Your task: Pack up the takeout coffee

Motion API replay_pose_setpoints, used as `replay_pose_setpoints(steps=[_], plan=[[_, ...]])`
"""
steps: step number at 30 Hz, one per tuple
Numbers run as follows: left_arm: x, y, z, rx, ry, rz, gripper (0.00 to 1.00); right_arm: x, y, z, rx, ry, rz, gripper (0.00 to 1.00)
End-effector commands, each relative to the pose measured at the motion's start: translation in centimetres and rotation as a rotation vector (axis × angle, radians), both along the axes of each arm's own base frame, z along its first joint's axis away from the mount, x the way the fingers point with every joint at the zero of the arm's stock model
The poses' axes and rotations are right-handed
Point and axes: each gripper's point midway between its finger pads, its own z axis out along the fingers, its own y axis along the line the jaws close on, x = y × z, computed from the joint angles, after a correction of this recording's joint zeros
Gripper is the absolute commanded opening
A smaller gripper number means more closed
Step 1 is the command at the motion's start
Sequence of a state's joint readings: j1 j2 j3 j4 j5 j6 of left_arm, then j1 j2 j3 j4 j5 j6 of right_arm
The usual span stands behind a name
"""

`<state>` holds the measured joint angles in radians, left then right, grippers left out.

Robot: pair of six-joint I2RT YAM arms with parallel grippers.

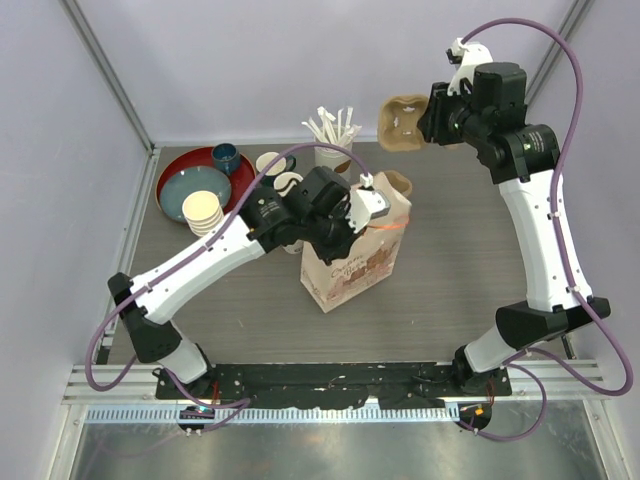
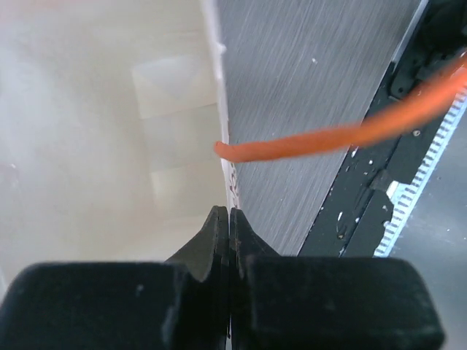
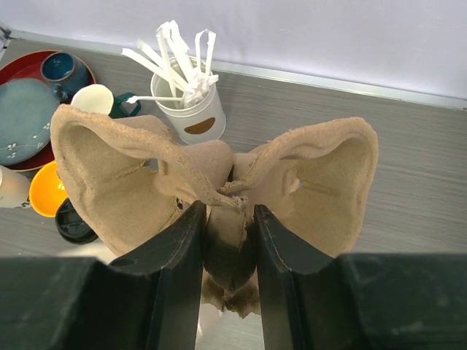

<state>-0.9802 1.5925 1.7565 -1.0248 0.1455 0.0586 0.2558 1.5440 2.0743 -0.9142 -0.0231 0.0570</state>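
Lid of takeout cup lies left of right end effector pinching cardboard carrier; left end effector pinches bag.

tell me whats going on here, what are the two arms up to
The left gripper is shut on the top rim of a printed paper bag that stands upright in the middle of the table. The right gripper is clamped on the centre ridge of a brown pulp cup carrier and holds it in the air over the back of the table. The carrier's visible pockets are empty, and it is not yet at the bag.
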Motion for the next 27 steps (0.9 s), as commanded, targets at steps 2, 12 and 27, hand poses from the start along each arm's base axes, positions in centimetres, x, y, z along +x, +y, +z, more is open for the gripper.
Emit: replay_pose_setpoints(steps=[2,12,27], plan=[[-1.8,0.4,1.7,-0.05,0.052,-0.033,0.0,0.0,-0.7,1.9,-0.022,-0.056,-0.036,0.15],[-4.7,0.8,-1.2,-0.029,0.188,-0.114,0.02,0.0,-0.4,1.4,-0.025,-0.047,-0.032,0.15],[-4.8,1.6,11.7,-0.226,-0.067,-0.269,0.8,-0.6,0.1,0.7,-0.051,-0.008,-0.003,0.16]])
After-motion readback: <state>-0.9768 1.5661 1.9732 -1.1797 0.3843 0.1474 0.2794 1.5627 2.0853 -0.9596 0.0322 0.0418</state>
